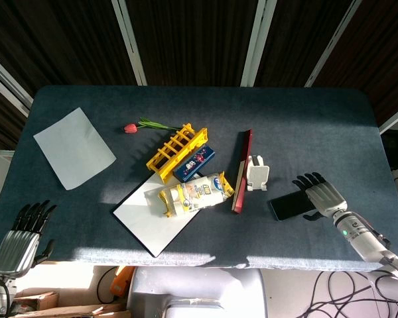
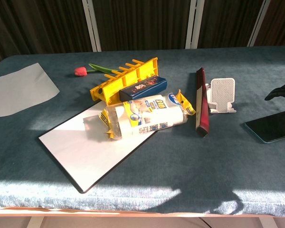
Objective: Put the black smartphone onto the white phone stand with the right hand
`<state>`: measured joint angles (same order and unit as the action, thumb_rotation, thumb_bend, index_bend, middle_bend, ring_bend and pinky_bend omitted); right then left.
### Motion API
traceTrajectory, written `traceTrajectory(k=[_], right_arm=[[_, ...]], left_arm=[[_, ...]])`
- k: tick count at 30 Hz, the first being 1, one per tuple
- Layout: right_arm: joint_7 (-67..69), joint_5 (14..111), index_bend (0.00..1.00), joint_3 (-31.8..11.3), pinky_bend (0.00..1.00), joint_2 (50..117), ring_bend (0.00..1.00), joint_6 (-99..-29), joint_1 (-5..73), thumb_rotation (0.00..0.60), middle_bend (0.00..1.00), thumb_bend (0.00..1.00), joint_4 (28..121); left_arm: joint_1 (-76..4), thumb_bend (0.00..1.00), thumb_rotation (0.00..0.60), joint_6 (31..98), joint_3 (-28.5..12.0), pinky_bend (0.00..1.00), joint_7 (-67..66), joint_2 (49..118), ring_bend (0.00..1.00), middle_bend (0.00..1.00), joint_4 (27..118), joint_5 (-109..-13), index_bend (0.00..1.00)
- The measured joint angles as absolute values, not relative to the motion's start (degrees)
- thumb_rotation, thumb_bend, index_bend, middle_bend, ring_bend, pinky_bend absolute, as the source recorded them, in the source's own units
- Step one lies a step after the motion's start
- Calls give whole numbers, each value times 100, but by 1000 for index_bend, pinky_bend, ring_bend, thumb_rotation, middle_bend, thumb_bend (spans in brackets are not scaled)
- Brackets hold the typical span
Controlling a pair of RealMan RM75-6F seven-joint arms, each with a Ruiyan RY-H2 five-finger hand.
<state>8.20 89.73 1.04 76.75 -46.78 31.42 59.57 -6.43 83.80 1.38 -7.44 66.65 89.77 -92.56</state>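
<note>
The black smartphone (image 1: 294,203) lies flat on the blue desk (image 1: 305,126), just in front of and to the right of the white phone stand (image 1: 257,173); the right hand (image 1: 320,195) is over the phone's right end with its fingers (image 1: 310,180) spread apart and nothing in them, and I cannot tell if it touches the phone yet; the left hand (image 1: 23,228) is held up over the near left edge of the desk, open too, holding nothing; what could go wrong: the phone is thin, smooth and shiny, and it lies flat on soft fuzzy cloth, so the fingers may slide off its edges or just push it along, maybe over the near edge of the desk; the stand is small and light plastic (it has a dotted back plate and a little lip at the bottom), so a bump from the hand or the phone could tip it or shove it into the long dark red box (image 1: 242,171) beside it; the phone could also miss the lip and slip off; the crinkly yellow snack bag (image 1: 192,194) sits well apart.
</note>
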Motion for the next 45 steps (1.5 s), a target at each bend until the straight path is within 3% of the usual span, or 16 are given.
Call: traceTrajectory(k=[7,23,34,45], right_arm=[[1036,9188,326,318,0,7813,43,-4616,3326,600,206,362,5745],[1009,9026,433,372,30,7942,110,-4554,3396,600,283,408,5643],[896,8927,594,414,331,8008,322,-4569,3352,600,410,412,5602],[562,8928,725,416,459,7901,464,-4791,3302,600,519,419,5809]], left_arm=[[-637,399,600,8392,133,0,-768,6655,0,0,8997,-9223,0],[-640,399,600,8399,146,0,-751,6635,0,0,9008,-9224,0],[-636,399,600,8414,156,0,-746,6626,0,0,9014,-9235,0],[-631,399,600,8447,170,0,-719,6617,0,0,9008,-9274,0]])
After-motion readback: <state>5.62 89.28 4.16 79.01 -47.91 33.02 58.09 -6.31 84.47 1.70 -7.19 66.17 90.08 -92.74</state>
